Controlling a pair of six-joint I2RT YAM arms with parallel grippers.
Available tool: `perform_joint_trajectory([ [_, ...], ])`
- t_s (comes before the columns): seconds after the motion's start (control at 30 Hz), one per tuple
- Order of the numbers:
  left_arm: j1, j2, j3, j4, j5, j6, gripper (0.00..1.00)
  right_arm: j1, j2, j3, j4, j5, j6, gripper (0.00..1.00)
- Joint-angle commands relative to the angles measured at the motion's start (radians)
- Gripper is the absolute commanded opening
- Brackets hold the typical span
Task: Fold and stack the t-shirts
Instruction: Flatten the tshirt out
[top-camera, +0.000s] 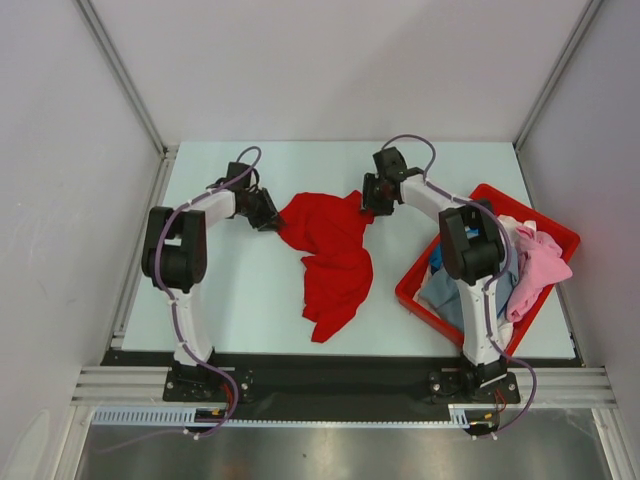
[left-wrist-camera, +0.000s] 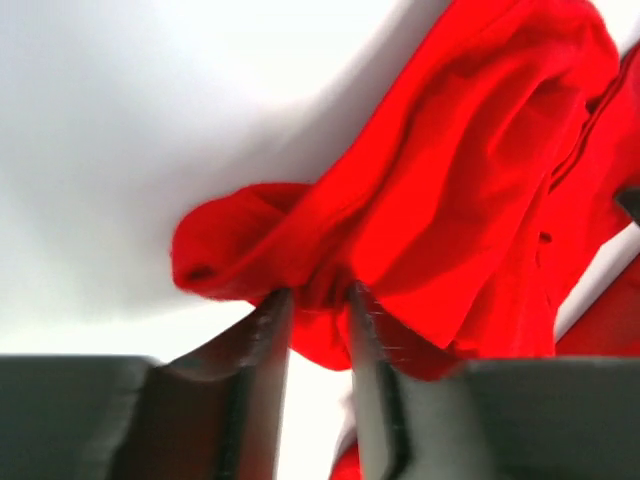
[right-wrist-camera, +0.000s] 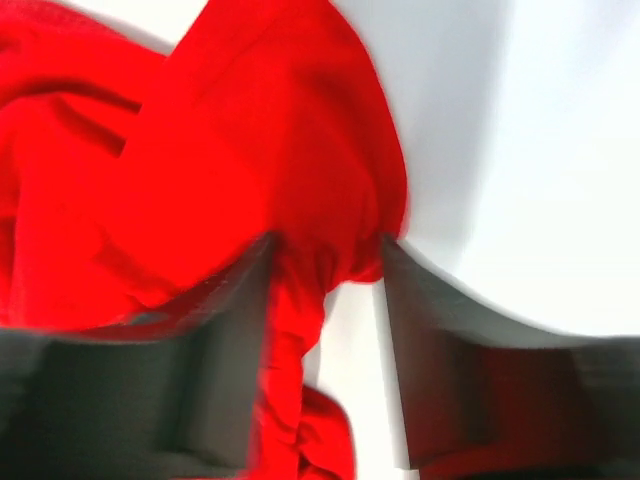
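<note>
The left gripper (left-wrist-camera: 312, 297) pinches a bunched edge of the red t-shirt (top-camera: 335, 262) between nearly closed fingers, while the right gripper (right-wrist-camera: 326, 252) clamps a thicker wad at the opposite corner. Both arms reach forward with elbows raised. The shirt lies crumpled on the table (top-camera: 240, 290) between them.

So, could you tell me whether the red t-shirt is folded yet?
Not folded: the red t-shirt lies crumpled, its far edge pinched by the left fingers and right fingers.
</note>
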Motion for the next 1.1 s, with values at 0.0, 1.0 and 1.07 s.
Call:
perform_joint_trajectory([
  [0.0, 0.002, -0.002, 0.045, 0.051, 0.016, 0.004, 0.26, 0.013, 0.016, 0.065, 0.027, 0.007, -0.045, 0.42],
  [1.0, 0.002, -1.254, 0.062, -0.304, -0.456, 0.235, 0.01, 0.084, -0.806, 0.156, 0.042, 0.069, 0.014, 0.00],
  [1.07, 0.003, -1.277, 0.076, -0.297, -0.442, 0.223, 0.00, 0.121, -0.848, 0.094, 0.076, 0.078, -0.002, 0.00],
])
